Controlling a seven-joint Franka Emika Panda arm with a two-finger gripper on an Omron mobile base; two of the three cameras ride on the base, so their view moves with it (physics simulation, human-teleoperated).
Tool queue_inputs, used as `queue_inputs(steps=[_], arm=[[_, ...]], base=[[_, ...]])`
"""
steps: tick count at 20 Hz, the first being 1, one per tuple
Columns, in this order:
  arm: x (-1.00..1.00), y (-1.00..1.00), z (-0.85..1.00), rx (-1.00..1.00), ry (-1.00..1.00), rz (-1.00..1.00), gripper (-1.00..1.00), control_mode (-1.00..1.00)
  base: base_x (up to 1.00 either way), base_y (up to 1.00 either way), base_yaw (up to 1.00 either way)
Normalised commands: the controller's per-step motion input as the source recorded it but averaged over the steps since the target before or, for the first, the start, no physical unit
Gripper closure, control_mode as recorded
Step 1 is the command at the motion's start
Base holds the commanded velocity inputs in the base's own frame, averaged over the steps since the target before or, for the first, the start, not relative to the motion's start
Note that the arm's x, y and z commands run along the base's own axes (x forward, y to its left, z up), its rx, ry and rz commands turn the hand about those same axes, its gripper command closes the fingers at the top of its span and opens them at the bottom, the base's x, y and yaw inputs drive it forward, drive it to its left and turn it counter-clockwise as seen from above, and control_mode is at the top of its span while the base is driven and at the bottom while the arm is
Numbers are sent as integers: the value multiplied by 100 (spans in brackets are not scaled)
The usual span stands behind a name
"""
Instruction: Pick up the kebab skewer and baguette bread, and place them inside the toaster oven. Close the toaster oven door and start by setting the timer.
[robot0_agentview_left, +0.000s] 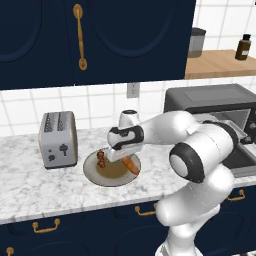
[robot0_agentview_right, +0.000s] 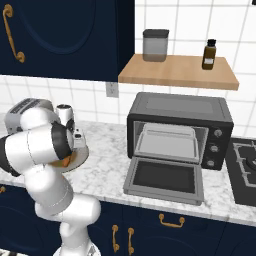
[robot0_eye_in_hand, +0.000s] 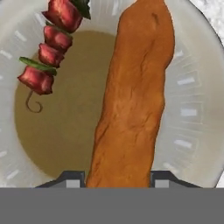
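Note:
The orange-brown baguette bread (robot0_eye_in_hand: 131, 100) lies on a grey plate (robot0_eye_in_hand: 197, 109) with a brown centre. Beside it on the plate rests the kebab skewer (robot0_eye_in_hand: 48, 52), with red meat chunks. My gripper (robot0_eye_in_hand: 117, 179) is down over the plate, and its two fingertips (robot0_eye_in_hand: 72, 180) press against both sides of the loaf's near end. From the left base view, the gripper (robot0_agentview_left: 120, 159) hangs over the plate (robot0_agentview_left: 95, 175), right of the skewer (robot0_agentview_left: 101, 159) and over the baguette (robot0_agentview_left: 131, 165). The toaster oven (robot0_agentview_right: 180, 115) stands to the right with its door (robot0_agentview_right: 165, 177) dropped open.
A silver two-slot toaster (robot0_agentview_left: 58, 139) stands left of the plate on the marble counter. The oven's knobs (robot0_agentview_right: 216, 147) are on its right side, and a stove (robot0_agentview_right: 245, 165) lies beyond. A wooden shelf (robot0_agentview_right: 180, 72) above carries a jar and a bottle.

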Motion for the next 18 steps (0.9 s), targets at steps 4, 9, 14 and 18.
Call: queue_inputs(steps=[4,9,14,18], arm=[[-97,-51,98,-5,-12,37,100,-100],[-100,-85,77,-13,-34,49,100,-100],[-86,-100,66,-12,-32,53,100,-100],[-21,-100,55,-2,-8,37,100,-100]], base=[[0,0,0],[0,0,0],[0,0,0],[0,0,0]])
